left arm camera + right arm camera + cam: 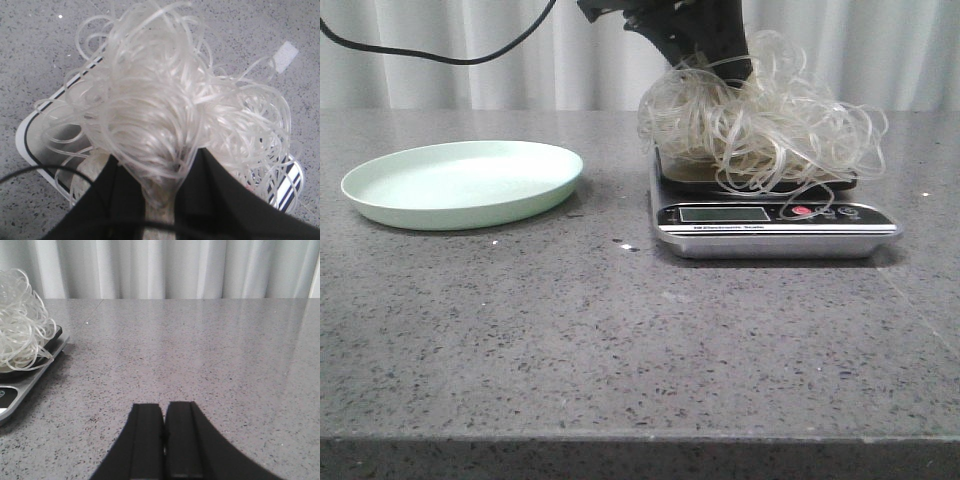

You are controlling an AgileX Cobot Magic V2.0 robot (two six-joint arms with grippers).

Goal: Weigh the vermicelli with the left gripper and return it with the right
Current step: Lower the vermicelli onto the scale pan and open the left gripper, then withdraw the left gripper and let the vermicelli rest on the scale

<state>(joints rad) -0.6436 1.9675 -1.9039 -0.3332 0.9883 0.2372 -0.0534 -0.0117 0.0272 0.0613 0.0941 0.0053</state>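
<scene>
The vermicelli (765, 125), a fluffy tangle of whitish translucent strands, rests on the dark platform of a silver kitchen scale (775, 232) right of centre. My left gripper (712, 62) reaches down from above into the tangle's back left. In the left wrist view my left gripper (157, 161) is shut on a bunch of the vermicelli (160, 95), with the scale (35, 137) under it. My right gripper (164, 407) is shut and empty, low over bare table to the right of the scale (20, 385) and the vermicelli (17, 325). It is out of the front view.
An empty pale green round plate (380, 208) sits at the left of the grey speckled table (620, 340). A white curtain hangs behind the table. A black cable (430, 52) loops at the upper left.
</scene>
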